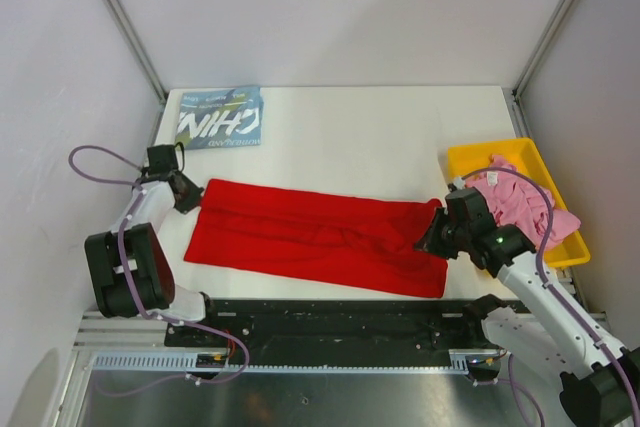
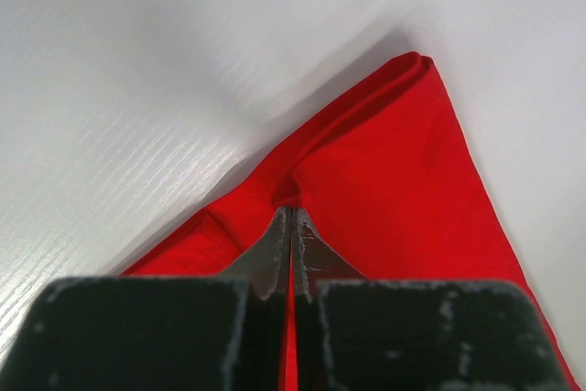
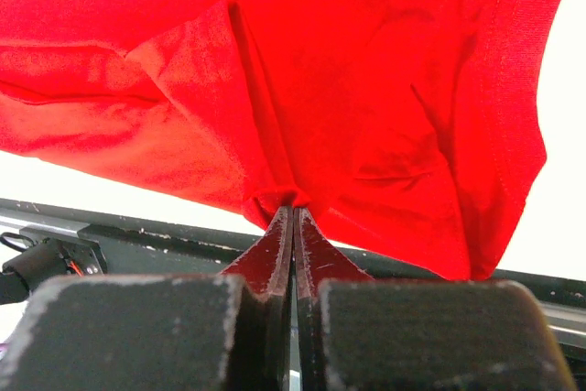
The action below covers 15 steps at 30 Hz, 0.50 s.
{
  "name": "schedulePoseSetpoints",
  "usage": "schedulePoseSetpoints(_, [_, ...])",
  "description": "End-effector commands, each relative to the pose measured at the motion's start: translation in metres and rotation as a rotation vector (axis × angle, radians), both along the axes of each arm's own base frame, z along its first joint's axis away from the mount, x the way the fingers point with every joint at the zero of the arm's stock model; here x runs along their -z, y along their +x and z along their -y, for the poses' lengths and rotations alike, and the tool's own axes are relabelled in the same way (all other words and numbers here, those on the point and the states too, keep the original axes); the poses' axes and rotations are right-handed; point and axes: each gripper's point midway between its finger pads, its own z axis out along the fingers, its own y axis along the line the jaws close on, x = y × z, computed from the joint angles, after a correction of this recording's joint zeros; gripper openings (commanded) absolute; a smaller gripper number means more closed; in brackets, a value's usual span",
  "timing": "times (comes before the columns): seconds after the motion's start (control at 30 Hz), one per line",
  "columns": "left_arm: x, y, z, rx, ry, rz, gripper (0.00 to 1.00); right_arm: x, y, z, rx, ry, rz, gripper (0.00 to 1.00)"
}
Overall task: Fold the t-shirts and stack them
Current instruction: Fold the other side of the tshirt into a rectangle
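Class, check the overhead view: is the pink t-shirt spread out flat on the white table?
No, the pink t-shirt lies crumpled in a heap inside the yellow tray.

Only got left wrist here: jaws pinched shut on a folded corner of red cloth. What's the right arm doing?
Observer: The right gripper is shut on the opposite end of the same red t-shirt, which spans between both arms as a long band.
Operator: Anything stacked yet?
Observer: No stack. A blue t-shirt with white letters lies alone as a flat rectangle at the far left corner of the table.
Operator: And the pink one?
Observer: The pink t-shirt sits crumpled in the yellow tray, at the right edge beside the right arm.
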Motion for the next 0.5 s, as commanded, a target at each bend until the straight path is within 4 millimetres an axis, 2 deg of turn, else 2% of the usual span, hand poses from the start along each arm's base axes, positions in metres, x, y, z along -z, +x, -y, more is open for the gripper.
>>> schedulePoseSetpoints(0.0, [0.001,-0.008,-0.006,-0.029,0.013,-0.002,0.0,0.003,-0.003,0.0,-0.001,-0.006,-0.019,0.0])
schedulePoseSetpoints(0.3, [0.028,-0.02,-0.005,-0.072,-0.03,-0.081,0.0,0.021,-0.012,-0.001,0.009,-0.006,-0.074,0.0])
schedulePoseSetpoints(0.47, [0.025,-0.019,-0.006,-0.078,-0.027,-0.073,0.0,0.017,-0.012,-0.001,0.011,0.007,-0.056,0.0])
